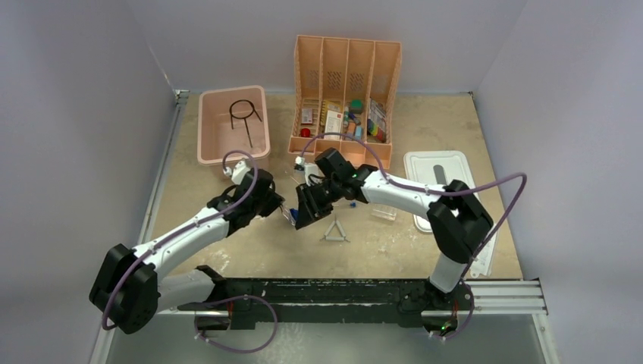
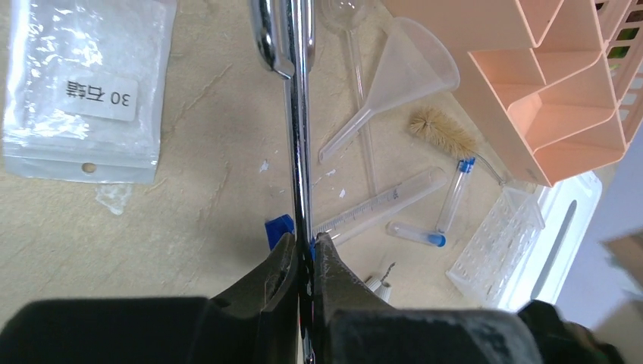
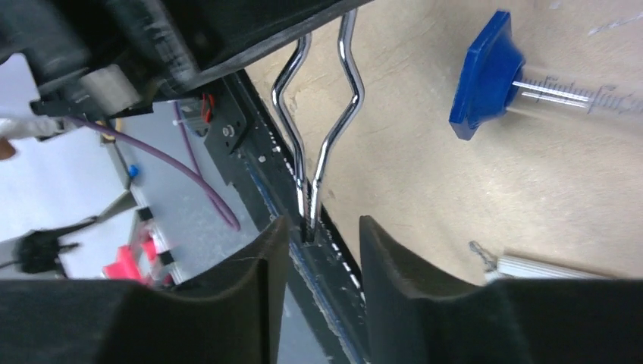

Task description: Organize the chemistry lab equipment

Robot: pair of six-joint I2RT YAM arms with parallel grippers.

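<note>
Tongs, slick stiff chrome, pinched in my left jaws at lower centre of frame; right jaws spread, ready. I'd take the straight shank.

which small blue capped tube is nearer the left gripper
The lower tube, its cap beside the clear rack; the other tube points its cap toward the brush.

You can read only one label: a white sticker on the clear packet, upside down in the left wrist view, showing "30" and two Chinese characters. The measuring cylinder has printed scale marks, but its numbers are too small to read.
</note>
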